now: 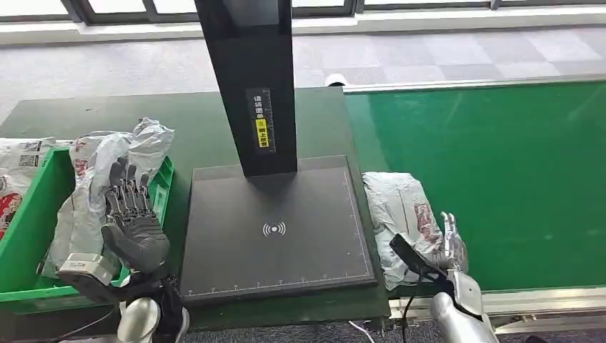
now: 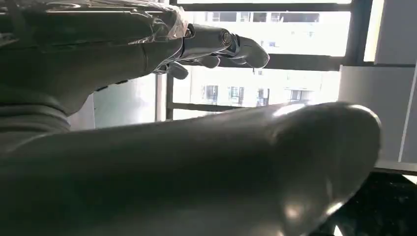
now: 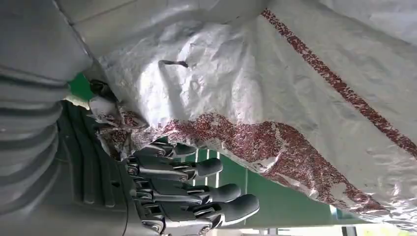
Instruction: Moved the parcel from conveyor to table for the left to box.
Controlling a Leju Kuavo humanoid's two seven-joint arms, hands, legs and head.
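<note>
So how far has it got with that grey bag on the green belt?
Done: several parcels already sit in the green crate. In hand: the right hand is at the grey parcel, which lies at the conveyor edge; a firm grip isn't clear. Left: moving it to the table, where the left hand hovers open by the crate.

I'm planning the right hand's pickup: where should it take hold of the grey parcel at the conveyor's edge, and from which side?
Probably the near end of the grey parcel, from the robot's side. It lies flat and long, running away from the robot, and is soft and crinkled, so fingers could slide under that end and pinch it. The right hand is already beside that end; the scanner base crowds the parcel's other long side.
</note>
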